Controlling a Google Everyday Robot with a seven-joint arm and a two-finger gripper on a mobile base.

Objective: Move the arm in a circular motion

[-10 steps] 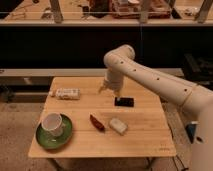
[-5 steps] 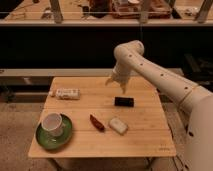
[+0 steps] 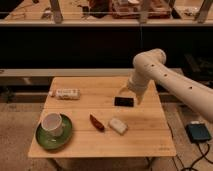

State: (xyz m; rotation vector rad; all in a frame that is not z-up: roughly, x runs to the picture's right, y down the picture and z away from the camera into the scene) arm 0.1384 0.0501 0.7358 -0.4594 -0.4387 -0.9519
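The cream-white arm (image 3: 175, 82) comes in from the right edge, with small dark holes along its tubes and a bulbous elbow (image 3: 149, 62) above the table's far right part. From the elbow it bends down to the gripper (image 3: 130, 91), which hangs well above the wooden table (image 3: 145, 135), close behind a flat black object (image 3: 124, 101). Nothing shows in the gripper.
On the table are a white cup (image 3: 51, 123) on a green plate (image 3: 60, 139) at front left, a red item (image 3: 96, 122), a pale packet (image 3: 118, 125) and a white wrapped bar (image 3: 66, 93). A dark shelf wall stands behind. A black device (image 3: 199, 132) lies on the floor at right.
The elbow and gripper have swung to the right, from above the table's far middle to its far right part. The tabletop items have not moved.
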